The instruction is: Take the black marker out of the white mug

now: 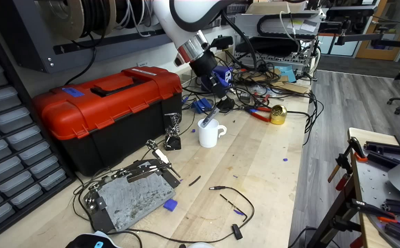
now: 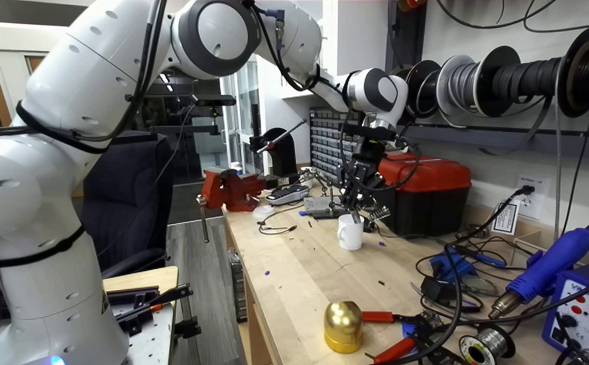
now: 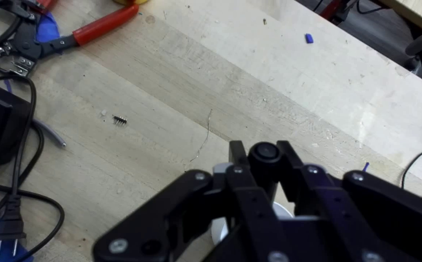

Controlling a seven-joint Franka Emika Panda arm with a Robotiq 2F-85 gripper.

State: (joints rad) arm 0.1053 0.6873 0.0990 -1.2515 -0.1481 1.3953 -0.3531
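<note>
The white mug [image 1: 208,137] stands upright on the wooden table in both exterior views, and it also shows in an exterior view [image 2: 350,235]. The black marker, with a grey lettered body [image 1: 209,117], leans at a tilt with its lower part inside the mug's rim; its lower tip is hidden. In the wrist view its black end [image 3: 267,154] sits between my two fingertips, with both fingers against it. My gripper [image 3: 262,149] is shut on that upper end, above the mug. In the wrist view the mug [image 3: 217,230] is mostly hidden behind the fingers.
A large red and black toolbox [image 1: 117,106] stands close beside the mug. A helping-hands stand [image 1: 173,134], a grey plate [image 1: 134,199] and loose cables lie nearby. A gold tip cleaner [image 2: 343,327], red-handled pliers [image 3: 103,24] and a black adapter [image 3: 1,123] lie beyond.
</note>
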